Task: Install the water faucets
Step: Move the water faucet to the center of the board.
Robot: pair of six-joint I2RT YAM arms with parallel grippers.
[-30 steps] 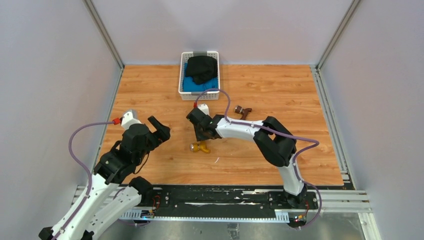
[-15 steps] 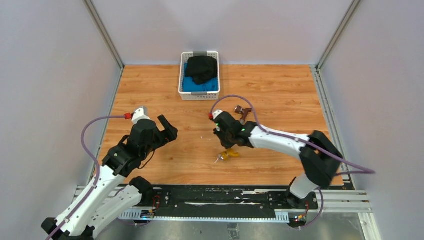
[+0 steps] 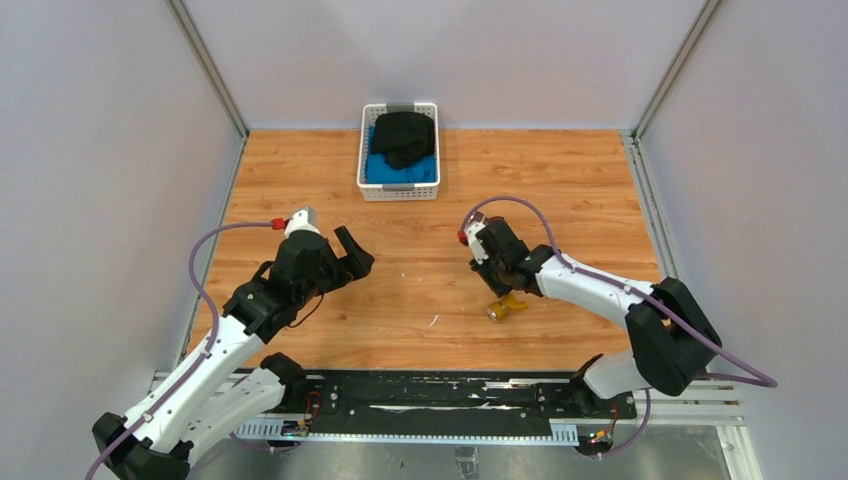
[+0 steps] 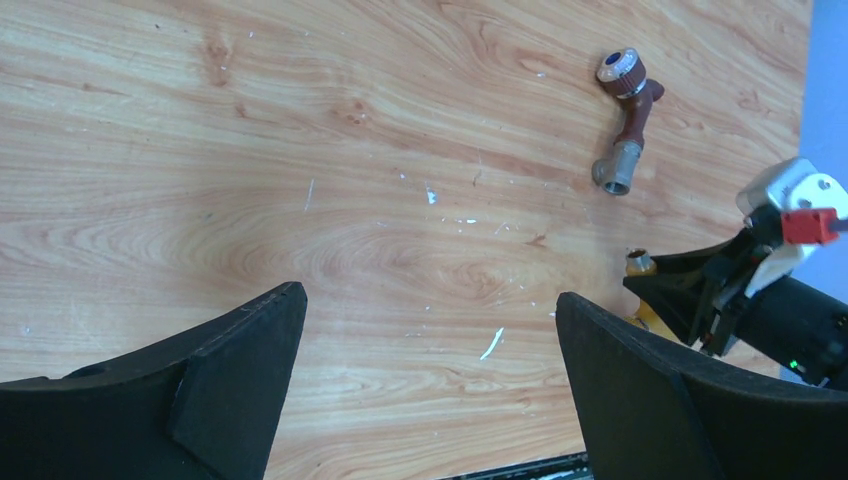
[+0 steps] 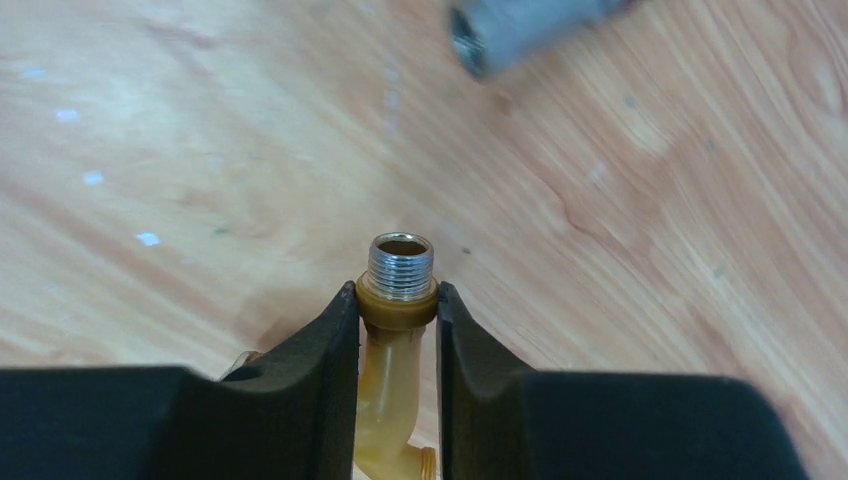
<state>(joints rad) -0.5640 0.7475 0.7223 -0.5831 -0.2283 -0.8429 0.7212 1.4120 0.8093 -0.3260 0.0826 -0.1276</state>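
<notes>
We find fingers (image 5: 322,352) of right gripper (image 5: 398,305) clamped on brass faucet (image 5: 400,270) at its collar, threaded end clear of the tips, brown faucet (image 4: 628,125) lying flat just beyond, near middle of table (image 3: 560,170), left gripper (image 4: 428,330) fingers wide apart, gripping nothing, over left side, basket (image 3: 398,193) at far edge.

No text, label or number can be read anywhere
</notes>
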